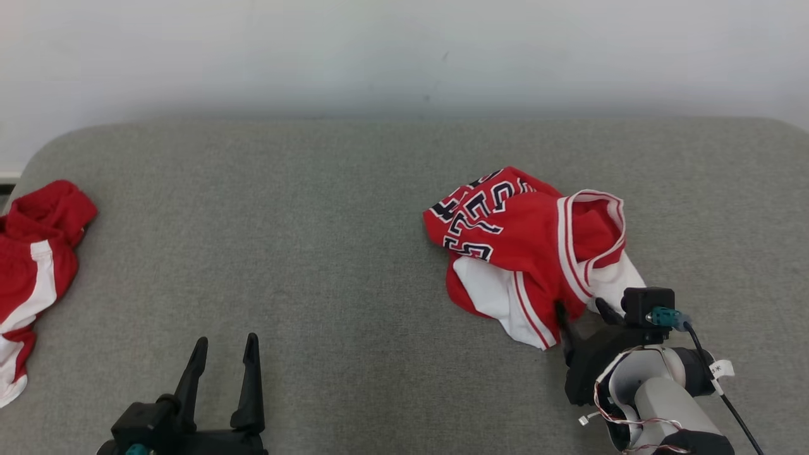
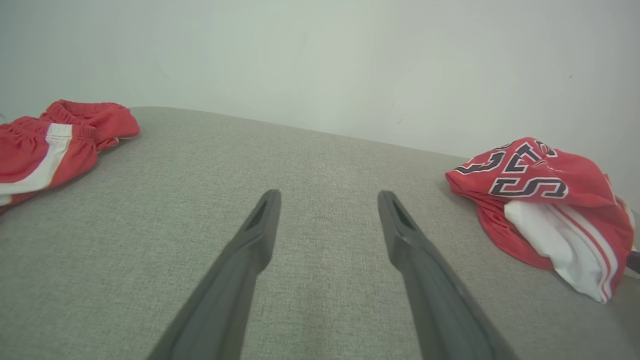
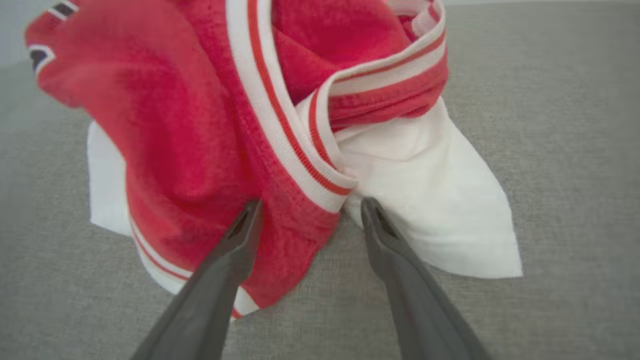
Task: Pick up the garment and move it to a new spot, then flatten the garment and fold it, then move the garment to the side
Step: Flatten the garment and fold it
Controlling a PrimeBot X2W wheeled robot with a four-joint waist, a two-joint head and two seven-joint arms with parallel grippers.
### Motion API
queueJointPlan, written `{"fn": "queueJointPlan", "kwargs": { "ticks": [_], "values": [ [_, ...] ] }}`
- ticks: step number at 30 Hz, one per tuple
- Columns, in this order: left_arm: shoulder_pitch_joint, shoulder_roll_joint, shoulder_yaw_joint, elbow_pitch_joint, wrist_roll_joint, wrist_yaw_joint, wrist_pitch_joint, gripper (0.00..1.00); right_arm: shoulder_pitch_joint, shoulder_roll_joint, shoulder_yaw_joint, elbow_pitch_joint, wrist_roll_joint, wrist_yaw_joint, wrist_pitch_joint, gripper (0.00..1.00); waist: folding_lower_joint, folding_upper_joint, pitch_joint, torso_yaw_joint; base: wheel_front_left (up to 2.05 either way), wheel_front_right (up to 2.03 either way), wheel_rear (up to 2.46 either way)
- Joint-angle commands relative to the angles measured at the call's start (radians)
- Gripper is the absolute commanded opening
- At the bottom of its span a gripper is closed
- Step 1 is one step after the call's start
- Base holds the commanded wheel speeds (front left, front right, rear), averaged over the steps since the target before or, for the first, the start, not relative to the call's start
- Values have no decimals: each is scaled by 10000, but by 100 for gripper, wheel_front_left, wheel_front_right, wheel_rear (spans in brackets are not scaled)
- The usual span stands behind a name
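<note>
- Head view: The crumpled red-and-white garment [image 1: 518, 246] lay right of centre on the grey fabric-covered desk [image 1: 316, 221]. Its long axis ran from the lettered end at far left to the white panel at near right. The lettering was folded over and unreadable.
- The right gripper [image 1: 580, 309] stood at the near edge of the garment, fingers spread. The left gripper [image 1: 226, 344] was spread over bare desk, well apart from the garment.
- A second red garment [image 1: 31, 265] was cut off by the left edge.
- Left wrist view: The left gripper [image 2: 327, 195] was spread. The garment [image 2: 545, 200] lay to the right, partly cut off.
- Right wrist view: The right gripper [image 3: 311, 205] straddled the striped hem of the garment [image 3: 200, 125], not pinching. The upper left was blurred.
</note>
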Motion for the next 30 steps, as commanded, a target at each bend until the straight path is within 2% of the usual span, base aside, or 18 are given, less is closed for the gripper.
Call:
{"fn": "queueJointPlan", "kwargs": {
  "ticks": [1, 6, 7, 8, 14, 19, 24, 30],
  "values": [
    [-130, -1, -7, -26, 35, -24, -9, 100, -170, -44, 57, 224, 66, -23, -86, 100, -2, -2, 303, 274, 0, 0, 0],
    [-234, -1, -12, -15, 94, -54, -9, 100, -660, -102, 296, 1099, 150, -23, -400, 100, -2, -2, 434, 393, 0, 0, 0],
    [-244, -1, -7, -15, 104, -41, -9, 100, -730, -94, 395, 1214, 153, -23, -493, 47, -2, -2, 433, 405, 0, 0, 0],
    [-244, 0, 9, -19, 98, -50, -9, 100, -781, -87, 473, 1289, 149, -23, -632, 0, -2, -2, 421, 412, 0, 0, 0],
    [56, -1, 71, 69, 70, -35, -9, 100, -521, -43, 812, 1508, 273, -23, -1690, 0, -2, -2, 43, 373, 0, 0, 0],
    [264, -2, 157, 106, 42, 0, -9, 100, -403, 15, 1522, 981, 587, -23, -2082, 0, -2, -2, -309, 228, 0, 0, 0],
    [472, -2, 288, 89, 31, 22, -9, 100, -887, 16, 3384, -573, 2003, -23, -1891, 0, -2, -2, -550, 16, 0, 0, 0],
    [374, -2, 324, -18, 29, -10, -9, 100, -2525, 20, 5092, -1930, 3049, -23, -1395, 0, -2, -2, -411, -11, 0, 0, 0]
  ]
}}
